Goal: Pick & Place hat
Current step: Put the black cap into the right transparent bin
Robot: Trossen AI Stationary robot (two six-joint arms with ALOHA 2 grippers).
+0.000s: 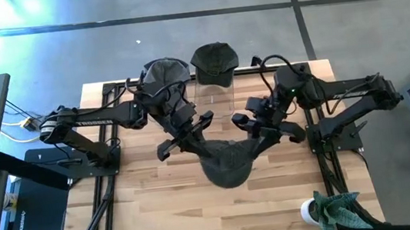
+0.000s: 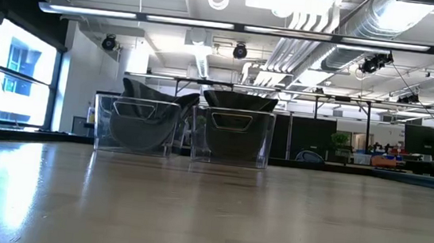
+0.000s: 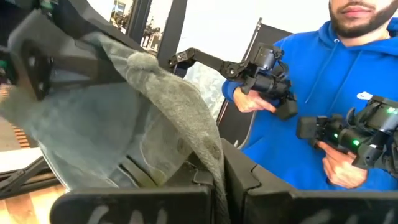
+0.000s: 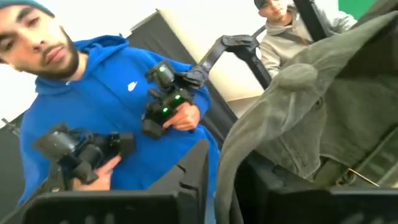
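A dark grey-green hat [image 1: 226, 165] hangs in the air between my two grippers over the middle of the table. It does not show in the low view. My left gripper [image 1: 192, 137] is shut on the hat's left side and my right gripper [image 1: 260, 132] is slightly open on its right side. Each wrist view shows the hat's cloth up close, in the left wrist view [image 3: 155, 118] and the right wrist view [image 4: 298, 112]. Two more hats sit in clear boxes at the far edge, one on the left [image 1: 166, 77] and one on the right [image 1: 215, 63]. My left gripper pinches the hat's edge [image 3: 214, 158] between its two fingers, coming from the table's left. The cloth runs slack away from the fingers. The hat is lifted clear of the table, its crown sagging toward the near edge. My right gripper has the hat's opposite edge [image 4: 227, 163] between its two slightly open fingers, coming from the table's right. The cloth runs up and away from the fingers. The hat hangs between the two grippers, clear of the table.
The two clear boxes [image 2: 184, 130] stand side by side at the far edge. A potted plant [image 1: 332, 210] stands at the near right corner. A person in a blue hoodie [image 3: 323, 93] holds hand controllers beyond the table. A bare wooden tabletop [image 1: 170, 212] lies below the hat.
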